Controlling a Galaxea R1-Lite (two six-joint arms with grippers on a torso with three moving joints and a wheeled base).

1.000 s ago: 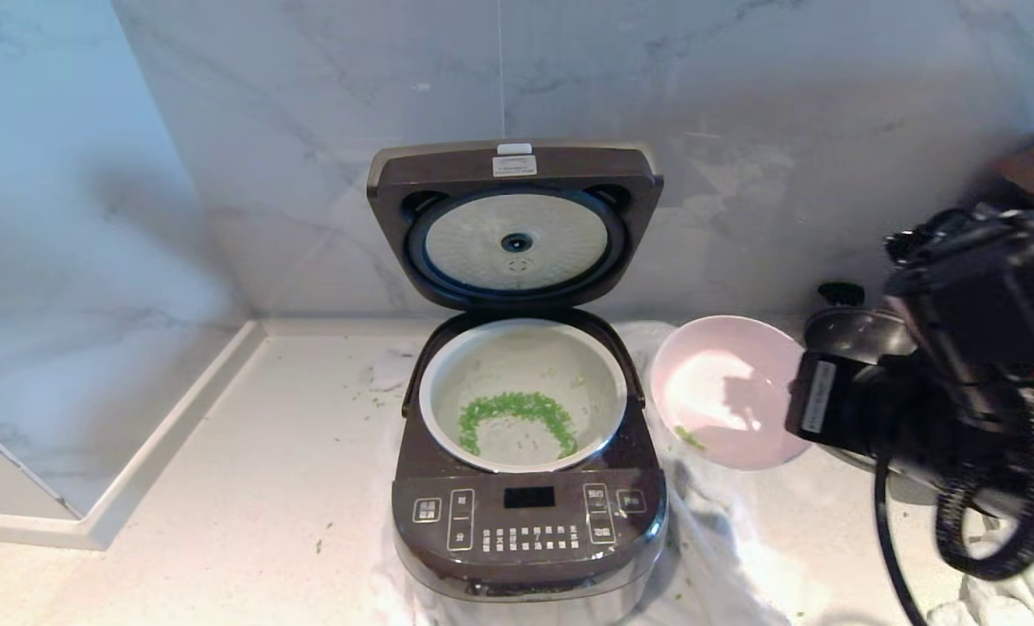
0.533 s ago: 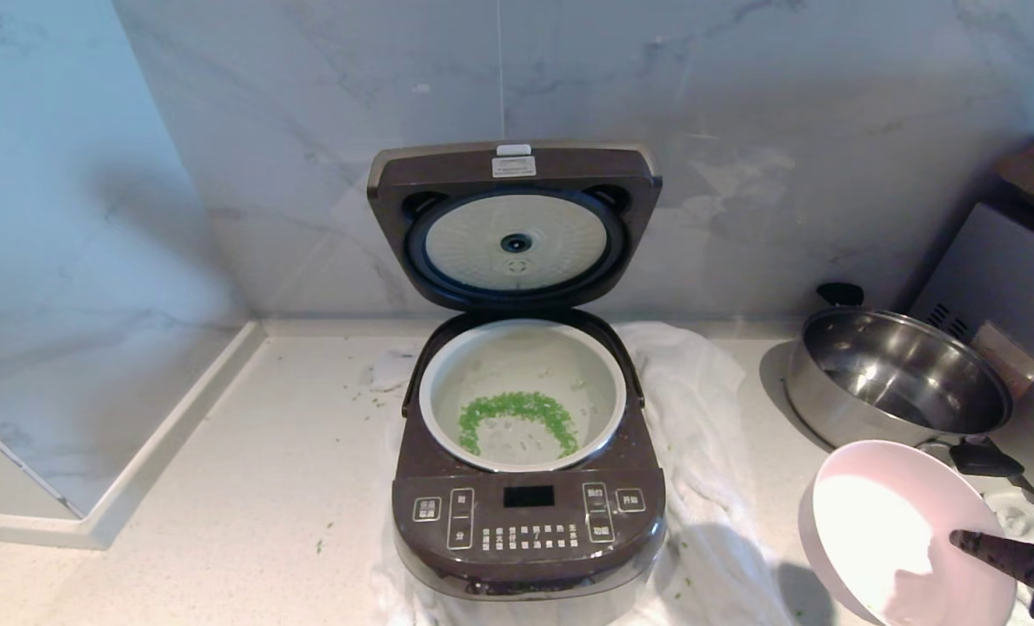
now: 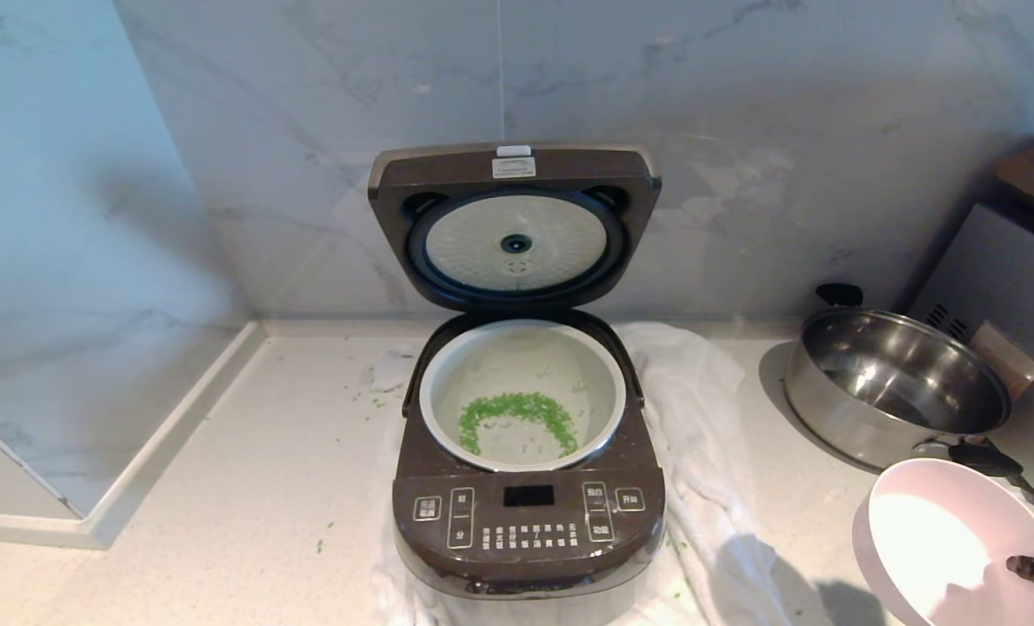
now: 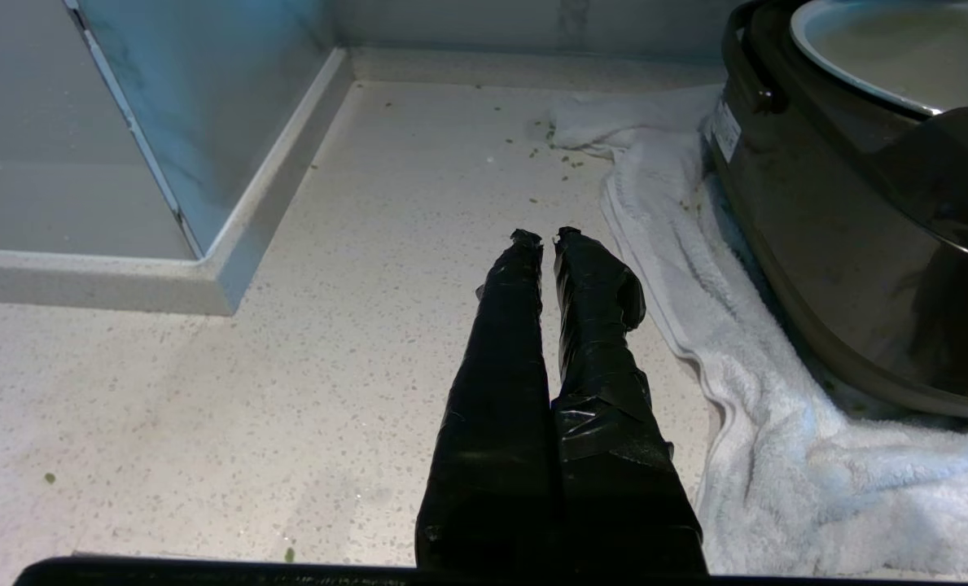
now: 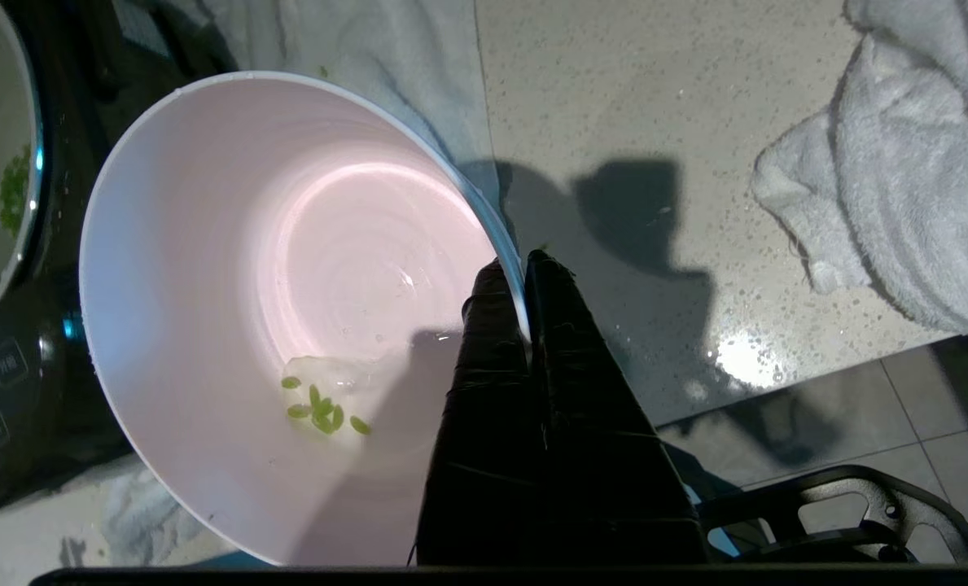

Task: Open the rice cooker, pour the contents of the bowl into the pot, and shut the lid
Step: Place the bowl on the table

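- Right tool [image 5: 526,268] is clamped on the rim of the bowl [image 3: 951,539], one finger inside and one outside, holding it tilted at the near right edge of the bench [image 3: 221,487], well away from the rice cooker [image 3: 525,487].
- Only a few green bits [image 5: 321,407] cling to the bowl's white inside; the pour looks finished.
- Left tool [image 4: 542,238] hangs with its fingers pressed together and nothing between them, low over the bench beside the white towel [image 4: 777,456] that lies under the cooker.
- Farther in, the pot [image 3: 447,382] sits in the cooker with the contents [image 3: 517,416] lying in a green arc on its pale floor.
- Behind it the lid [image 3: 514,169] stands fully raised against the marble wall [image 3: 308,130], silvery plate facing out.
- Off to the right sits a steel pan [image 3: 895,387], apart from all this.
- Compared with a second ago: the right arm then filled the right side with the bowl just beside the cooker's rim; now the bowl has swung back and down to the near corner, uncovering the pan. Cooker, pot and greens have not shifted.
- My reading: the bowl needs setting down, then the lid needs closing.
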